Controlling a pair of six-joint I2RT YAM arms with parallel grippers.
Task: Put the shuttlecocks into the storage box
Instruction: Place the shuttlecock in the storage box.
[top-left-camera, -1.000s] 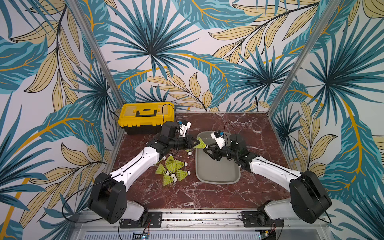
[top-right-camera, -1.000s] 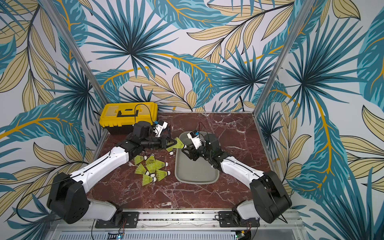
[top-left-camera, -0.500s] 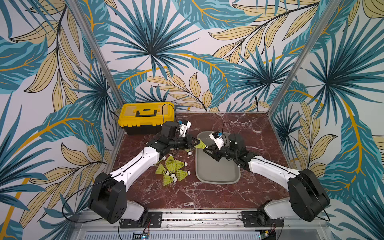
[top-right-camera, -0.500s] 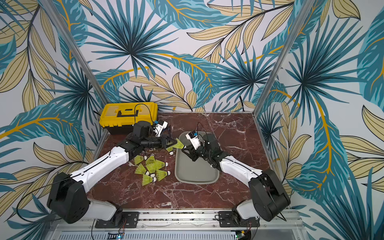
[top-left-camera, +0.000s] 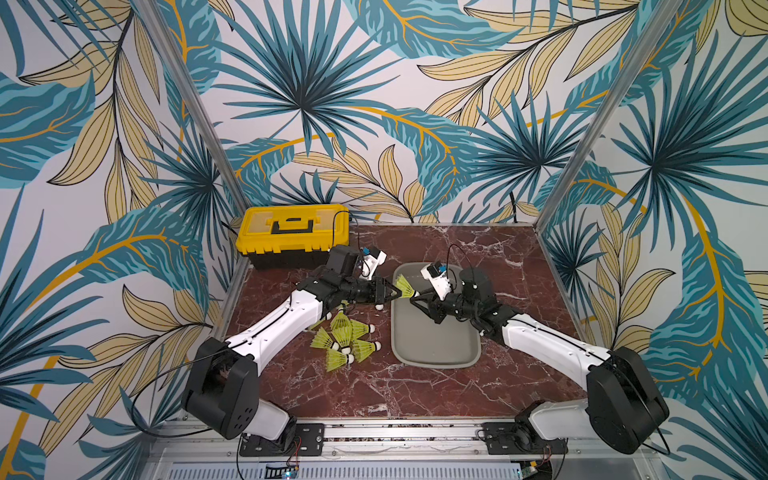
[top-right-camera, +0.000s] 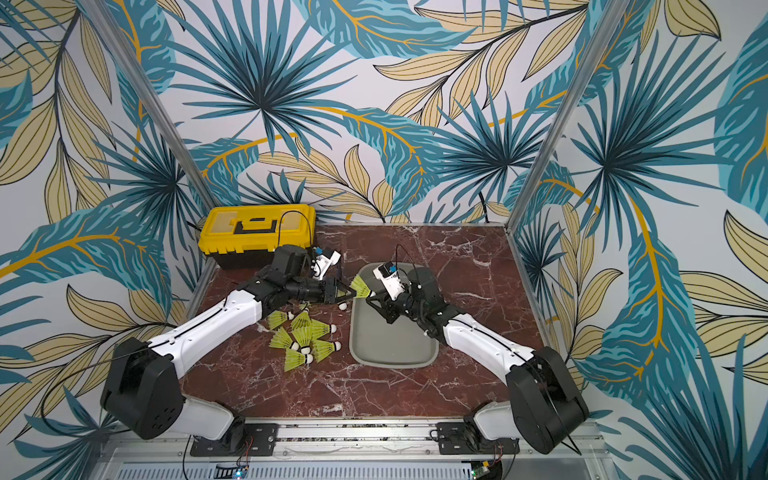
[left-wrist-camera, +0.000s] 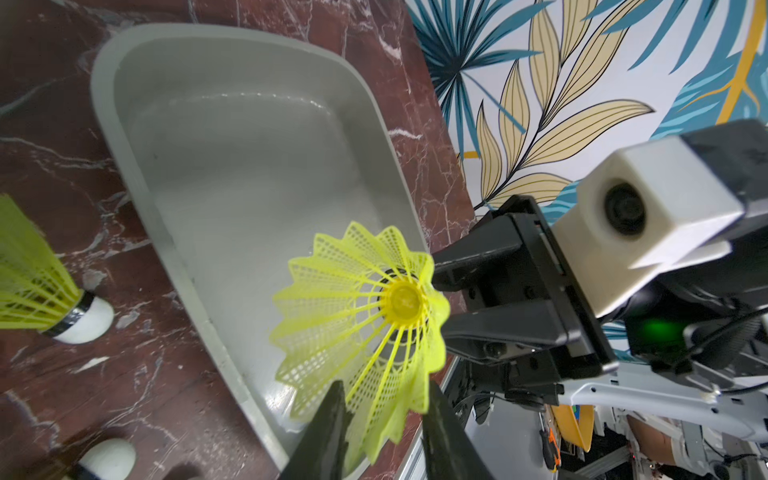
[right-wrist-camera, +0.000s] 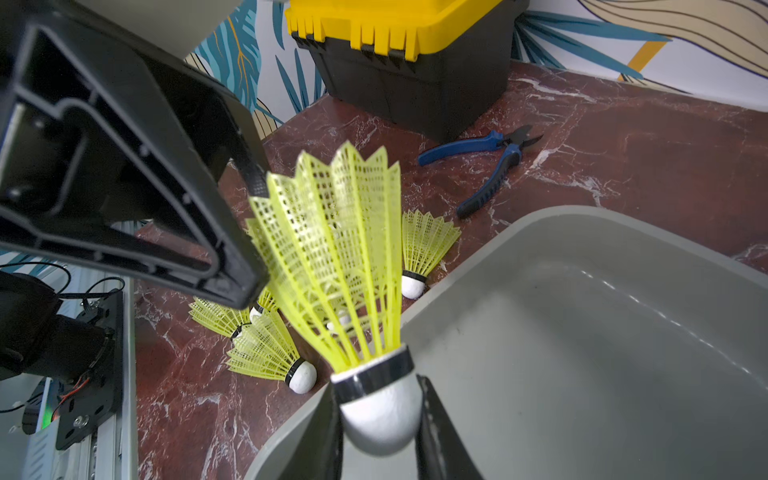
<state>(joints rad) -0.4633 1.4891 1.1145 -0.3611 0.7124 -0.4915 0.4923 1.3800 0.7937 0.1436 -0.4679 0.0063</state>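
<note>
Beside the box (top-left-camera: 434, 365), on the side of the left arm (top-left-camera: 282, 324), a pile (top-left-camera: 345, 336) of shuttlecocks lies on the table (top-left-camera: 374, 395). That arm partly covers the pile in both top views. A lone shuttlecock (right-wrist-camera: 424, 249) lies on its side just beside the box's rim. Blue-handled pliers (right-wrist-camera: 494, 162) lie beyond it, between the box and the toolbox (top-left-camera: 291, 232), whose yellow lid is down.

The box's grey floor shows bare wherever the right arm (top-left-camera: 540, 345) does not cover it.

Over the box's rim on the pile side, near its far end, the held shuttlecock (top-left-camera: 404, 286) hangs in the air between the two grippers. The right gripper (right-wrist-camera: 377, 399) pinches its white tip from both sides. The left gripper (left-wrist-camera: 384, 395) has its jaws spread, one on each side of the skirt's rim; whether they touch the skirt cannot be told.

Against a second ago, pile, box and toolbox lie unchanged, and both arms meet at much the same spot.
</note>
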